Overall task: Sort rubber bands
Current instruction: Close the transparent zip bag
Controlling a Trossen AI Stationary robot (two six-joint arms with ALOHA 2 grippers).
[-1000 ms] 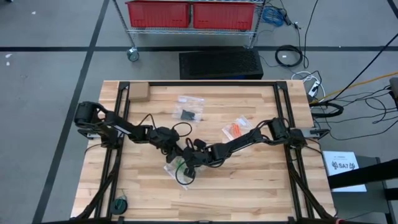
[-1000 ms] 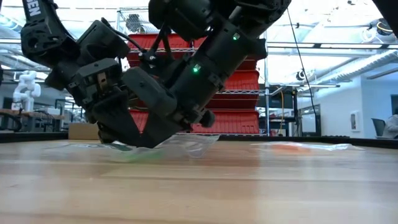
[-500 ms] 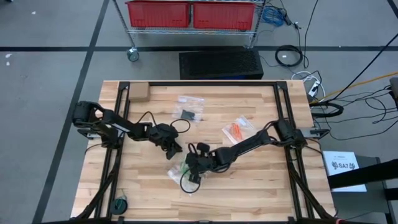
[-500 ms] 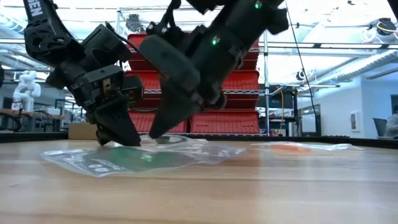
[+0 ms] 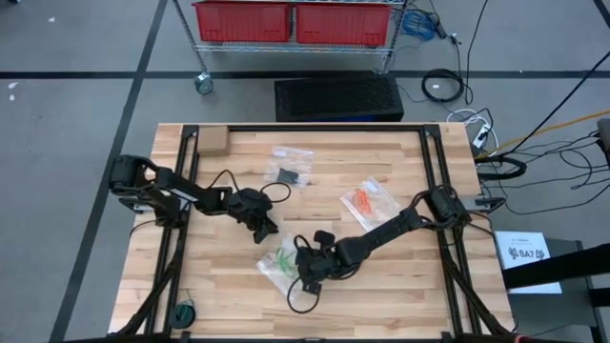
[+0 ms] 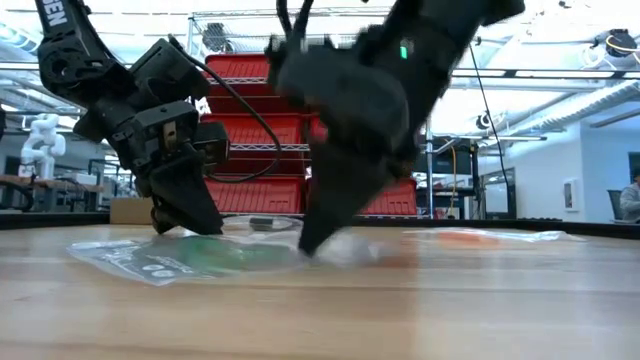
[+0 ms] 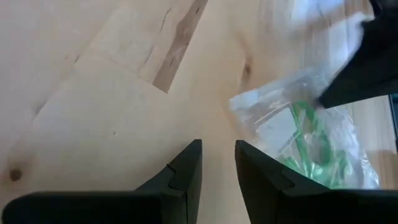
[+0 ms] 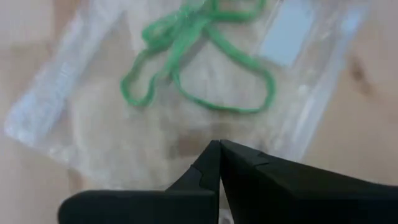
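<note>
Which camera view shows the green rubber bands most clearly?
The right wrist view: the green rubber bands fill it, loops distinct inside their clear bag. The left wrist view shows them partly, the high view tiny, the low view only a green smear.

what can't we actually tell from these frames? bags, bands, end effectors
- Right end effector: motion-blurred in the low view; whether its shut tips pinch the clear bag of green bands isn't visible.
- Black bands' bag: too small in the high view to count loops.
- Orange bands' bag: same; a thin streak in the low view.
- Left end effector: slightly apart, holding nothing; beside the bag.
</note>
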